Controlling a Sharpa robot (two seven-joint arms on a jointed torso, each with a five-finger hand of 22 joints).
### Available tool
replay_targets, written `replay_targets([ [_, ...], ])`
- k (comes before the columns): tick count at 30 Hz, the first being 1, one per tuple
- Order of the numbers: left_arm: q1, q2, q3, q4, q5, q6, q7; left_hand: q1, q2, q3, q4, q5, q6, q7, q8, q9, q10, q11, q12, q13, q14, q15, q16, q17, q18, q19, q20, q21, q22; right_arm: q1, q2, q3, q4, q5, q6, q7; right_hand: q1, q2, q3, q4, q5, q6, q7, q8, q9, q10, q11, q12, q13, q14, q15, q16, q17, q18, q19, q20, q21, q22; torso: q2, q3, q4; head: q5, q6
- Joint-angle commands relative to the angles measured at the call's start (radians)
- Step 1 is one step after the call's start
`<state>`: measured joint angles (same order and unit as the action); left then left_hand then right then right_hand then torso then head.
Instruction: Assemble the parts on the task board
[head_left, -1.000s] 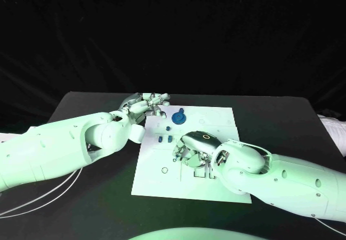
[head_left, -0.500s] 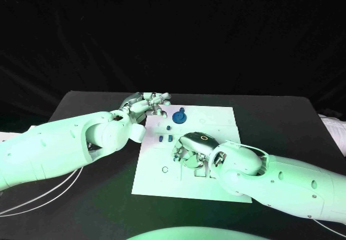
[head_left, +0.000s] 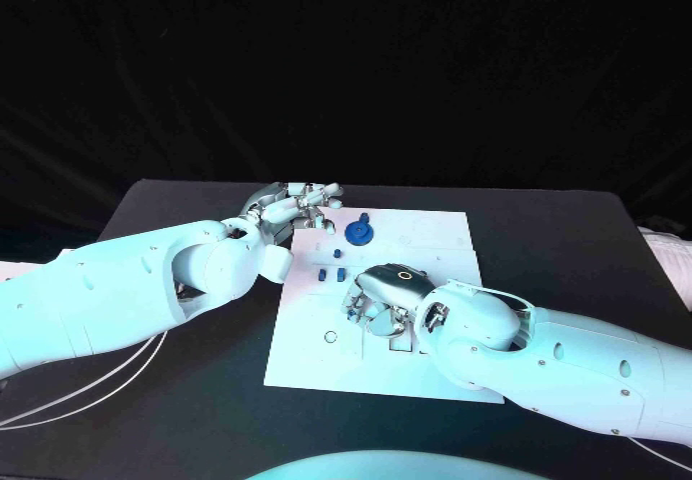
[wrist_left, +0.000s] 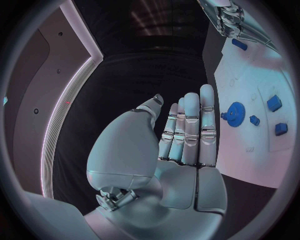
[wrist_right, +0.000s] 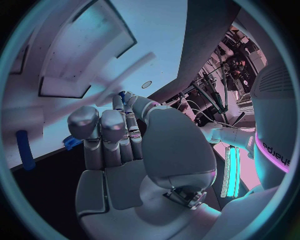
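— Where's the board sitting?

— The white task board lies flat in the middle of the black desk, long side running away from the robot. A blue gear stands near its far left corner, and a few small blue parts lie a little nearer, along the left half.

— And the left hand?

— The left hand hovers at the board's far left corner, just beside the gear. In the left wrist view its fingers are stretched out straight and side by side, thumb alongside, nothing between them; the gear is to the right of the fingers (not touching, as far as I can see).

— The right one?

— The right hand hangs palm-down over the board's middle, covering that part of it. Its wrist view shows the fingers curled forward, with a blue bit peeking out at the tips beside the thumb. Whether it is actually pinched there I cannot tell. Another blue part lies on the board off to the side, well apart from the hand
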<state>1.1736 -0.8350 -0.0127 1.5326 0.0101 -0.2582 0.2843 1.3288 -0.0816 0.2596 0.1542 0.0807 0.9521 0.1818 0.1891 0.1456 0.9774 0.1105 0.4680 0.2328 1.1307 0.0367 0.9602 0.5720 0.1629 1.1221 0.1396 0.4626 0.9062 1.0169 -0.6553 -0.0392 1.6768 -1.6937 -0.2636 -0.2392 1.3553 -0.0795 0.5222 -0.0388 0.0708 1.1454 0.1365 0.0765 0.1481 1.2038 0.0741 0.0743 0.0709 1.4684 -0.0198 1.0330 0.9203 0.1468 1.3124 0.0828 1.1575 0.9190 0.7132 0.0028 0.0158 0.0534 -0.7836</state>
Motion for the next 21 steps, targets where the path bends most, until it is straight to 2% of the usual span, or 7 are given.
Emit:
replay_targets([
  [1,0.0,0.002,0.001,0.001,0.004,0.024,0.001,0.006,0.007,-0.007,-0.001,0.004,-0.007,0.002,0.004,-0.001,-0.007,0.002,0.006,0.001,-0.004,0.001,0.006,-0.001,0.019,0.009,0.001,-0.004,-0.002,-0.005,0.001,-0.005,-0.008,-0.034,0.052,-0.039,-0.013,-0.011,-0.006,-0.001,0.0,-0.033,0.011,-0.015,-0.011,-0.031,0.008,-0.011,-0.005,0.012,0.011,-0.001,0.002,-0.02,-0.009,0.004,0.003,0.003,0.0,0.0,0.0003,0.0,-0.001],
  [6,0.0,0.001,0.001,0.002,0.004,0.025,0.002,0.006,0.007,-0.007,-0.001,0.004,-0.007,0.002,0.004,-0.001,-0.007,0.002,0.006,0.001,-0.004,0.001,0.006,-0.001,0.019,0.009,0.001,-0.004,-0.002,-0.006,0.002,-0.007,-0.007,-0.063,0.018,-0.048,-0.026,-0.037,-0.018,-0.002,0.004,-0.102,0.02,-0.016,-0.031,-0.08,0.02,-0.009,-0.007,0.003,0.023,-0.016,-0.018,-0.017,-0.023,0.017,-0.005,-0.009,0.0,-0.0002,0.0004,0.0,-0.002],
  [11,0.0,0.001,0.001,0.002,0.004,0.026,0.001,0.007,0.007,-0.008,-0.001,0.004,-0.007,0.002,0.005,-0.001,-0.008,0.002,0.006,0.001,-0.005,0.001,0.006,-0.001,0.019,0.009,0.001,-0.004,-0.002,-0.008,0.0,-0.008,-0.004,-0.074,-0.022,-0.047,-0.029,-0.056,-0.041,-0.002,0.006,-0.168,0.028,-0.015,-0.055,-0.175,0.034,-0.005,-0.007,-0.011,0.034,-0.052,-0.057,-0.006,-0.058,0.029,-0.041,-0.06,0.0,0.0001,0.0,0.0,-0.003],
  [14,0.0,0.001,0.001,0.001,0.003,0.028,0.001,0.007,0.007,-0.008,-0.001,0.004,-0.007,0.002,0.005,-0.001,-0.008,0.002,0.006,0.001,-0.005,0.001,0.006,-0.001,0.019,0.009,0.001,-0.004,-0.002,-0.009,-0.004,-0.008,0.0,-0.073,-0.048,-0.043,-0.025,-0.055,-0.049,-0.003,0.006,-0.177,0.027,-0.013,-0.06,-0.194,0.036,0.0,-0.006,-0.013,0.035,-0.055,-0.061,-0.004,-0.063,0.03,-0.047,-0.067,0.0,-0.0001,0.0006,0.0,-0.003],
  [18,0.0,0.002,0.001,-0.001,0.0,0.028,0.004,0.007,0.008,-0.008,-0.001,0.004,-0.007,0.002,0.006,-0.001,-0.009,0.002,0.007,0.002,-0.005,0.001,0.006,-0.001,0.019,0.009,0.001,-0.004,-0.002,-0.009,-0.012,-0.008,0.011,-0.065,-0.082,-0.034,-0.021,-0.047,-0.054,-0.001,0.016,-0.157,0.025,-0.003,-0.059,-0.189,0.034,0.019,-0.002,-0.012,0.033,-0.055,-0.061,-0.005,-0.06,0.031,-0.043,-0.063,0.0,-0.0003,-0.0002,-0.002,-0.001],
  [21,0.0,0.002,0.001,-0.004,-0.001,0.03,0.004,0.007,0.008,-0.008,-0.001,0.004,-0.007,0.002,0.006,-0.001,-0.009,0.002,0.007,0.002,-0.005,0.001,0.006,-0.001,0.019,0.009,0.001,-0.004,-0.002,-0.01,-0.028,-0.008,0.032,-0.061,-0.119,-0.025,-0.016,-0.041,-0.052,-0.001,0.032,-0.144,0.023,0.002,-0.06,-0.182,0.031,0.035,-0.001,-0.012,0.031,-0.055,-0.063,-0.005,-0.058,0.029,-0.041,-0.06,0.0,0.001,0.0001,-0.003,-0.001],
])
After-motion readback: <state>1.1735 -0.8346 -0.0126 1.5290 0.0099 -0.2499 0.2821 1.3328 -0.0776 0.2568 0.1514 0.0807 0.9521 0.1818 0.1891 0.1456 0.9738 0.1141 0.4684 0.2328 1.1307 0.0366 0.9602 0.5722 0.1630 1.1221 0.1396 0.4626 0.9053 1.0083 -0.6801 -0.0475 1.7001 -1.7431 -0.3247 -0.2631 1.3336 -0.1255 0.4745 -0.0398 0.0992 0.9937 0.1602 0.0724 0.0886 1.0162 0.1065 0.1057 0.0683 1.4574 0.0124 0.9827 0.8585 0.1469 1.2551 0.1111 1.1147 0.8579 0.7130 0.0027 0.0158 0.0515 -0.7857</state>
